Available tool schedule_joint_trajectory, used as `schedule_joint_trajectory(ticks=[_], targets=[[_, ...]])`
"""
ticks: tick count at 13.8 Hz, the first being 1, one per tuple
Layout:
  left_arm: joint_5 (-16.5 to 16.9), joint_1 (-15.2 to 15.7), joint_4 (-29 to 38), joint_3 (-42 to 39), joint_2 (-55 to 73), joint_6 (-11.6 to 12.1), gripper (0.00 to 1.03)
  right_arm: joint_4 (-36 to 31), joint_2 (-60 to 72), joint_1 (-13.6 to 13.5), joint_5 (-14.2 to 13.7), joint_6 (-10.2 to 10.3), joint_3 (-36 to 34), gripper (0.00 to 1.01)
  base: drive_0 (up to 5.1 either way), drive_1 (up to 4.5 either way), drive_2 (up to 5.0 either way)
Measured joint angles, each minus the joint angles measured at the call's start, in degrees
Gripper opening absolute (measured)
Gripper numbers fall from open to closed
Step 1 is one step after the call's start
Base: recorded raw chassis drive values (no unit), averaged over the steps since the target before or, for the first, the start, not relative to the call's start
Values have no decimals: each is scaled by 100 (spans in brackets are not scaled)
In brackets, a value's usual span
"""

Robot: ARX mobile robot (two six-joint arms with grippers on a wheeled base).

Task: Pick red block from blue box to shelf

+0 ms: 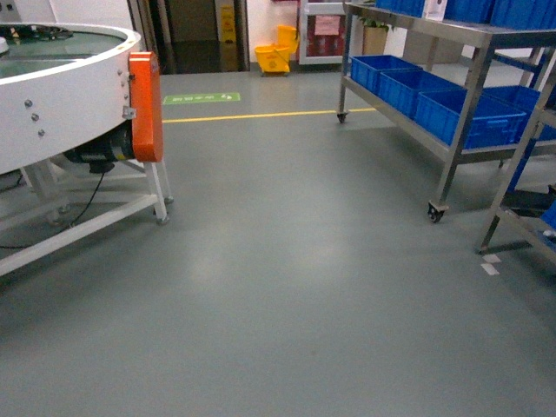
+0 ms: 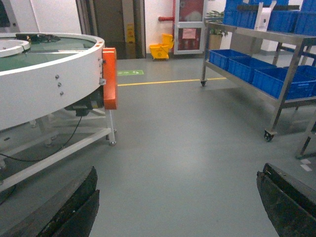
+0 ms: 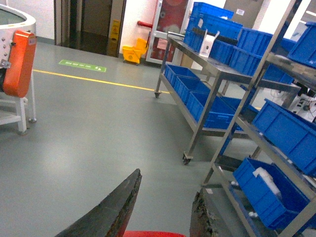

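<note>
The red block (image 3: 153, 234) is glimpsed at the bottom edge, clamped in the right pincer (image 3: 160, 217); the left pincer (image 2: 175, 202) is spread wide and empty. Being light, stiff and glossy, it is best gripped by its flat sides until the shelf (image 3: 232, 113) is reached.

You face bare grey floor (image 1: 287, 287), white round conveyor table (image 1: 61, 95) at your left, shiny stainless-steel shelf (image 1: 465, 95) holding blue ribbed crates (image 1: 434, 100) at your right.

Grey floor (image 1: 287, 261) — yellow line (image 1: 261, 115), blue crates (image 1: 434, 100).
</note>
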State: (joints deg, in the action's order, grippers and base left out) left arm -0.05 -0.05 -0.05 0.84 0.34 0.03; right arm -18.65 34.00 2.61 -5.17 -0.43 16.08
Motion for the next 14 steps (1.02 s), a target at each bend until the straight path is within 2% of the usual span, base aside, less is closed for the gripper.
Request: schedule_joint_trajectory(ticks=[14], targets=[[2,2,-17,0,0,0,98,17,2,-4,2,0,-2,27,-152,259,-562]])
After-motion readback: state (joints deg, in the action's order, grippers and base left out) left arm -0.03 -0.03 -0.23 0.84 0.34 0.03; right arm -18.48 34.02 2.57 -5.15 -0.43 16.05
